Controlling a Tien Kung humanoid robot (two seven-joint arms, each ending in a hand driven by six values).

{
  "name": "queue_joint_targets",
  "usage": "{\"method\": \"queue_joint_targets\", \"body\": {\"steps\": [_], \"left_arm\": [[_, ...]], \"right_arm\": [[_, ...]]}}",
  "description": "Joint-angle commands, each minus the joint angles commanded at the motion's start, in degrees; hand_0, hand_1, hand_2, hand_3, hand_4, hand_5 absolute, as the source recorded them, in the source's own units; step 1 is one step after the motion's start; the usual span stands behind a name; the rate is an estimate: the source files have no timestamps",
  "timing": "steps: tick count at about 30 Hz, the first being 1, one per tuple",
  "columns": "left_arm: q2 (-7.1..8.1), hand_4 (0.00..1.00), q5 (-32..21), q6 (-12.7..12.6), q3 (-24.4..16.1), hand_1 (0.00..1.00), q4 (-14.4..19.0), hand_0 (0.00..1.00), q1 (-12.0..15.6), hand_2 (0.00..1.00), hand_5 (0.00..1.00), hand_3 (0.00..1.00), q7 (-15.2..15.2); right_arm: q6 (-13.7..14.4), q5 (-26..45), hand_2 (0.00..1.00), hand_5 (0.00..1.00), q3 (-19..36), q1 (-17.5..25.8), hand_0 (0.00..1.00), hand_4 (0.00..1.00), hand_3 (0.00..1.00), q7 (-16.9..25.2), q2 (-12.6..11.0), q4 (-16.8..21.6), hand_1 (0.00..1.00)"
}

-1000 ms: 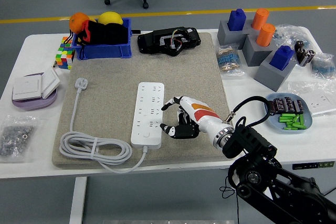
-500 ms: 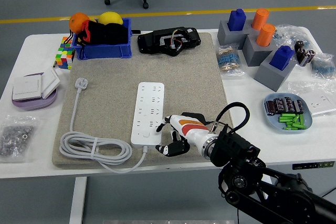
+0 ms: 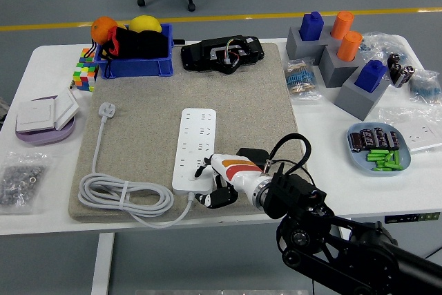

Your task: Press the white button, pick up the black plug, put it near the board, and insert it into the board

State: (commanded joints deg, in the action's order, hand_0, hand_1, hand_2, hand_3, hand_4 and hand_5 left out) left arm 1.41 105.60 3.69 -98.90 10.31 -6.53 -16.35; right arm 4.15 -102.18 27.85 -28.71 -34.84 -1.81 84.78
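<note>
The white power strip (image 3: 194, 143) lies lengthwise in the middle of the beige mat (image 3: 255, 101). Its cable (image 3: 124, 195) coils at the front left and ends in a white plug (image 3: 106, 109). My right hand (image 3: 206, 183) is at the strip's near end, its black index finger (image 3: 204, 168) stretched onto the strip's right edge. The other fingers (image 3: 215, 198) are curled underneath and hold nothing. I cannot make out the white button. The black plug (image 3: 207, 54) with its wires lies at the mat's far edge, well away from the hand.
A blue bin (image 3: 135, 67) with fruit and stacked colour cubes (image 3: 84, 74) stand at the back left. Further forward on the left are a purple dish (image 3: 43, 135) with white switches and a bag of screws (image 3: 21, 179). Grey blocks (image 3: 342, 67) and a battery dish (image 3: 380, 150) are at the right.
My right arm has swung left and nearer the table's front edge. The hand went from beside the strip's middle to its near end, and the fingers stayed curled in except the index.
</note>
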Motion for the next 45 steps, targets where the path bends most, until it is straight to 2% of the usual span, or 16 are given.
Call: {"method": "queue_joint_targets", "body": {"steps": [21,28,34,37,45], "left_arm": [[0.57,0.562,1.27,0.29,-0.12,0.630,0.00,0.625,-0.11,0.637,0.400,0.697,-0.19],[0.60,0.562,1.40,0.29,-0.22,0.630,0.00,0.626,0.13,0.637,0.401,0.697,-0.26],[0.55,0.562,1.31,0.25,-0.18,0.630,0.00,0.625,0.02,0.637,0.400,0.698,-0.15],[0.54,0.562,1.18,0.20,-0.24,0.630,0.00,0.625,0.08,0.636,0.400,0.697,-0.12],[0.54,0.562,1.14,0.11,-0.57,0.630,0.00,0.625,0.31,0.636,0.400,0.697,-0.14]], "right_arm": [[0.63,1.21,0.174,0.274,-1.08,-1.08,0.087,0.739,0.662,1.07,1.77,-5.15,0.073],[0.44,1.10,0.174,0.274,-1.59,-1.18,0.087,0.739,0.660,0.87,1.81,-4.64,0.073],[0.27,1.51,0.174,0.273,-1.77,-1.40,0.088,0.740,0.660,0.78,1.81,-5.74,0.072],[0.22,1.28,0.174,0.273,-1.29,-1.33,0.089,0.740,0.660,0.84,1.81,-5.13,0.073],[-0.16,-1.45,0.174,0.273,2.10,-1.40,0.089,0.740,0.660,-0.05,1.65,0.26,0.073]]}}
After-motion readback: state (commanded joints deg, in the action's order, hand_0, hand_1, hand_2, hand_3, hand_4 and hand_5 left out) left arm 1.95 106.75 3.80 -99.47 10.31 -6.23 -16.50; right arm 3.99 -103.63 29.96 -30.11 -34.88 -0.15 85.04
